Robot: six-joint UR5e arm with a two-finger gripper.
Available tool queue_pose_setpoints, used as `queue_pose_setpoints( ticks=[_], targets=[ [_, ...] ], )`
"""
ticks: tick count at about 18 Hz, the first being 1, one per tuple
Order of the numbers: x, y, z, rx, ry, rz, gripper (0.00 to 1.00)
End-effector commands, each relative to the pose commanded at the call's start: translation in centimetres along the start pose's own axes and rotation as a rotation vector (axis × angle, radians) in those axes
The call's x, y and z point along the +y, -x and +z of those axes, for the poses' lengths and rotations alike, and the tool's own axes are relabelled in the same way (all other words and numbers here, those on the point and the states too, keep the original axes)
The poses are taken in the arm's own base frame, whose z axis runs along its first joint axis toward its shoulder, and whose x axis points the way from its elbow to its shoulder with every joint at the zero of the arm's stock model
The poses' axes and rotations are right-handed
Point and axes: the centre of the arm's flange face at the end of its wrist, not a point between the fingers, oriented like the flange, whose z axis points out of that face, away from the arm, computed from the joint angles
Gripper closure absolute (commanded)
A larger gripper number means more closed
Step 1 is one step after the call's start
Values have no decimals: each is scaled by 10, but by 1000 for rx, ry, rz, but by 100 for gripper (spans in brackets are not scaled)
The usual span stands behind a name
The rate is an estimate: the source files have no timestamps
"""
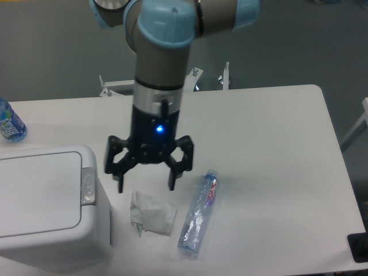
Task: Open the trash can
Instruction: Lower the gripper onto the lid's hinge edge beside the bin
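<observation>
Camera view, desk (276, 126): my tool (146, 185) hung spread wide, holding nothing, just right of the trash can (49, 210). Trash can stood at the desk's near-left corner, lid shut. Crumpled paper (152, 213) and plastic bottle (198, 213) lay to its right.

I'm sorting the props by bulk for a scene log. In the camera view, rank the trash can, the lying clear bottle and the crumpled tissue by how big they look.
1. Trash can, by far the largest, though nearest the camera and partly cut off.
2. Clear bottle, long and slim.
3. Crumpled tissue, the smallest, though close to the bottle in area.
</observation>
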Motion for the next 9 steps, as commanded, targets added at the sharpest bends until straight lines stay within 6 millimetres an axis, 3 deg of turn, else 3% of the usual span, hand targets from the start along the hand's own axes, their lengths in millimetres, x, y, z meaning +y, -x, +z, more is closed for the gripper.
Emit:
queue_pose_setpoints(
  ticks=[9],
  targets=[
    [12,-19,15,15,31,25,0]
  ],
)
